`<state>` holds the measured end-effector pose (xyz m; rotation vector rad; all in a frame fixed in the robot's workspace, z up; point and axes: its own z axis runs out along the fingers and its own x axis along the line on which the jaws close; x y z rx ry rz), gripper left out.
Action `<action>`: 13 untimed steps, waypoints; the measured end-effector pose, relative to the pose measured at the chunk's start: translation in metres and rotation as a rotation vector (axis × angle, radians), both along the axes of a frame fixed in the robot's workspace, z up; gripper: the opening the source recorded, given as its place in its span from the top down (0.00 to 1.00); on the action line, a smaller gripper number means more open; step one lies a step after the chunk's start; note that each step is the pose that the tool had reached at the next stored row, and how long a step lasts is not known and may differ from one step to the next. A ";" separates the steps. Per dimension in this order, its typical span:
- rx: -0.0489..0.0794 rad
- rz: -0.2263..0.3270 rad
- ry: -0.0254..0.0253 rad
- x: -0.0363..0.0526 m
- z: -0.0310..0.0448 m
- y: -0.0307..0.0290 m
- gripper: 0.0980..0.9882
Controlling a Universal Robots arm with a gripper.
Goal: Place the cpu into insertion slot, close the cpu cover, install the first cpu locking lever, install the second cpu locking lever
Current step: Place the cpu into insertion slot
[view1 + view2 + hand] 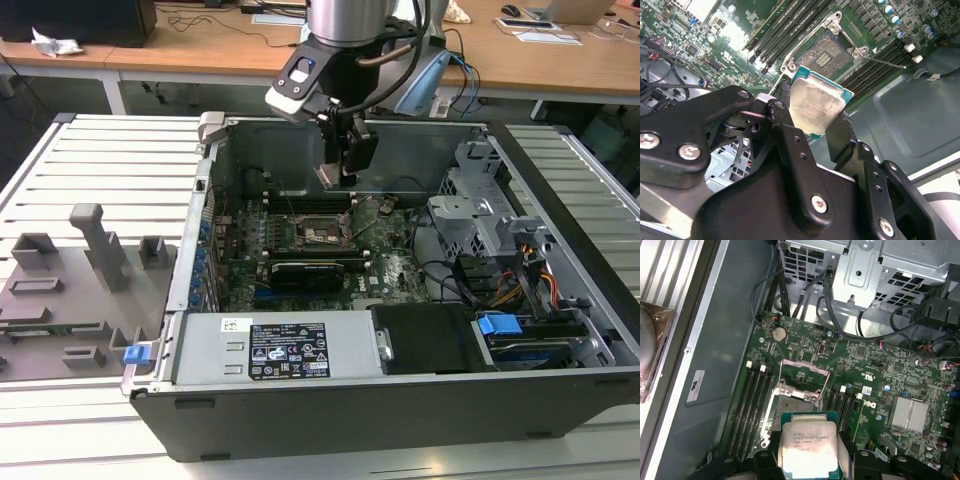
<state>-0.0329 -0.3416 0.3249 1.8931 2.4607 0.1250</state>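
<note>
My gripper (pixel 340 176) hangs inside the open computer case, above the green motherboard (pixel 385 265). It is shut on the cpu (pixel 816 106), a flat square chip with a silver top face (pixel 809 444), held by two opposite edges between the black fingers (pixel 840 134). The insertion slot (pixel 827 52) lies below and just beyond the chip, its brownish contact field uncovered. In the first wrist view the cpu cover (pixel 826 381) stands swung open behind the slot (pixel 790 404). A thin metal lever (pixel 886 62) sticks out beside the socket.
Long black memory slots (pixel 754 405) flank the socket on both sides. A black expansion card (pixel 310 270) lies in front of it, a metal drive cage (pixel 480 215) at the exterior view's right, the power supply (pixel 285 350) at the front. A grey fixture plate (pixel 70 290) sits outside the case.
</note>
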 end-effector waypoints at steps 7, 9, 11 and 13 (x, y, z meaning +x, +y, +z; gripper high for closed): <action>-0.001 -0.036 0.0011 -0.0004 -0.0107 0.0000 0.52; -0.001 -0.042 0.0011 -0.0003 -0.0136 0.0000 0.52; -0.005 -0.072 0.0010 -0.0004 -0.0163 0.0000 0.52; -0.005 -0.104 0.0010 -0.0004 -0.0176 0.0000 0.52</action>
